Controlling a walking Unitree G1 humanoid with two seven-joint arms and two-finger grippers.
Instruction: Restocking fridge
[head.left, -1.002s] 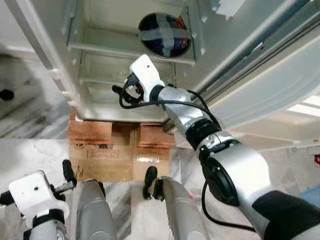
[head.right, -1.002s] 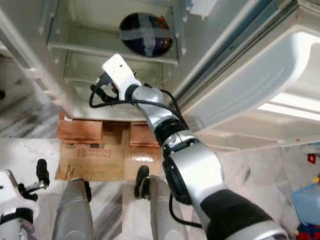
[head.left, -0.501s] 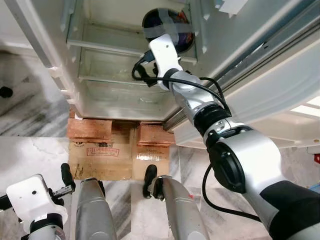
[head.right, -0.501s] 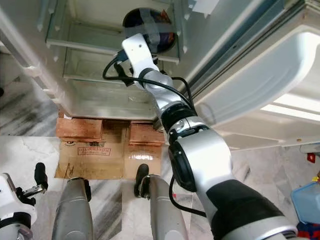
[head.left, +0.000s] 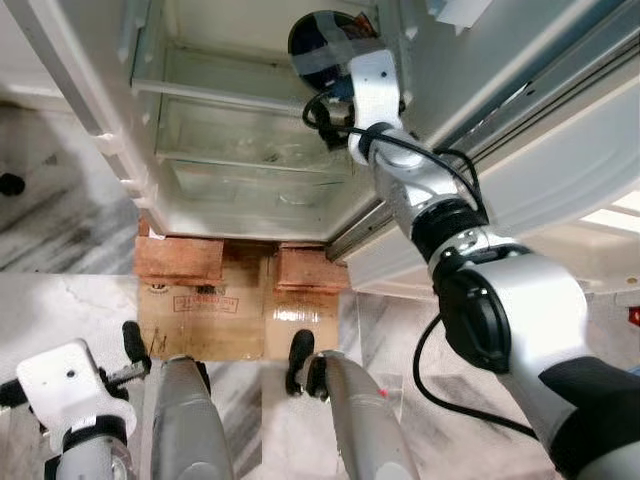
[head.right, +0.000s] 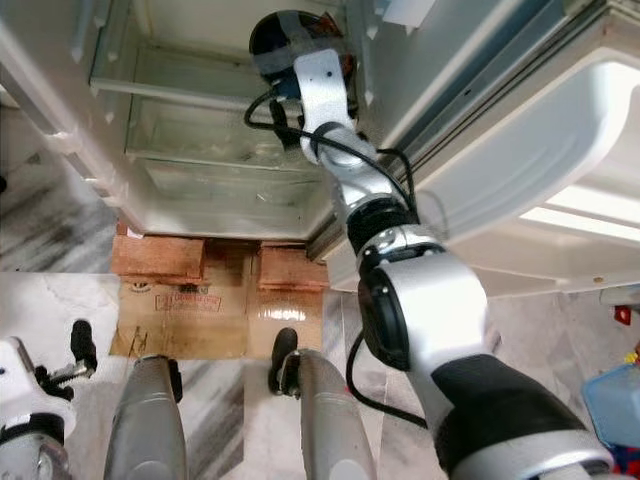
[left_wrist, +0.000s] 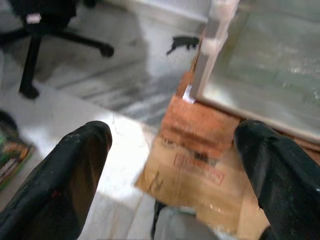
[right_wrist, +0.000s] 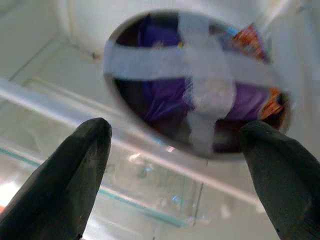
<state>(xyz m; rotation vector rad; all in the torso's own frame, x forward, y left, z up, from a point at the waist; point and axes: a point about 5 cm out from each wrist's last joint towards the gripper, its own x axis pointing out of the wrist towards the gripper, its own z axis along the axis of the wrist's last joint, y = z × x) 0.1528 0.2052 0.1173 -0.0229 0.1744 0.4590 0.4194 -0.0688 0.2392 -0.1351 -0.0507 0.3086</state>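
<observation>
Open fridge (head.left: 250, 205), its shelf (head.left: 240, 95) holding a taped bowl (head.left: 325, 45).
Right gripper (right_wrist: 180, 135), fingers spread, faces the bowl at twelve o'clock; left gripper (left_wrist: 175, 150) hangs, fingers spread.

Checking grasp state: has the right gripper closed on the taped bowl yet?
No. In the right wrist view the right gripper has its fingers spread wide apart, with the taped bowl ahead of them on the fridge shelf, untouched.

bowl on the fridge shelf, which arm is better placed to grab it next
Right. The right gripper is already up inside the fridge, fingers open and aimed at the taped bowl just ahead. The left gripper hangs low by the robot's leg, over the floor and cardboard, far from the shelf.
</observation>
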